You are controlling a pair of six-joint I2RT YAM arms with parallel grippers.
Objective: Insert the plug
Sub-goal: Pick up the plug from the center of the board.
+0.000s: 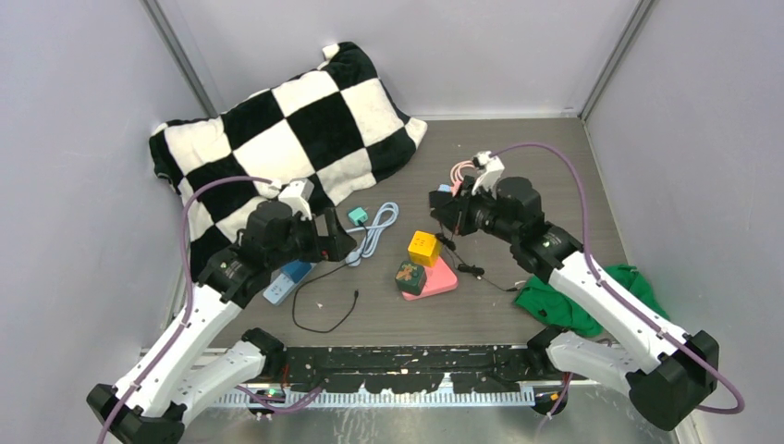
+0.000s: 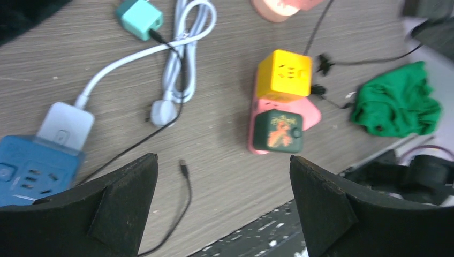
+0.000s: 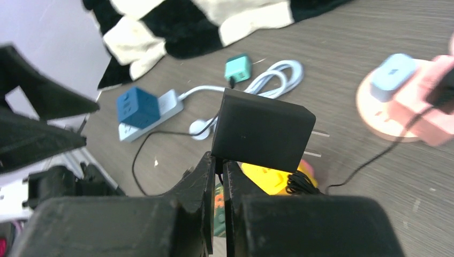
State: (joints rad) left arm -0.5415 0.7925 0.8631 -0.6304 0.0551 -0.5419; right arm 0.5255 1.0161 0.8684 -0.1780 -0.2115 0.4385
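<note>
My right gripper [image 3: 220,163] is shut on a black plug [image 3: 262,128], pinching it at its lower edge. Its two metal prongs [image 3: 320,134] point right. It hangs above the table near the yellow cube socket [image 3: 266,180]. In the top view the right gripper [image 1: 446,205] holds the plug just behind the yellow cube socket [image 1: 423,246]. My left gripper [image 2: 222,160] is open and empty, above bare table between the blue power strip [image 2: 32,171] and a green cube [image 2: 278,131]. In the top view the left gripper [image 1: 337,242] is left of the cubes.
The yellow and green cubes sit on a pink base [image 1: 440,279]. A teal adapter [image 1: 357,215], a coiled white cable [image 1: 381,229] and a loose black cable [image 1: 324,314] lie mid-table. A checkered pillow [image 1: 287,139] lies back left, a green cloth [image 1: 592,296] right.
</note>
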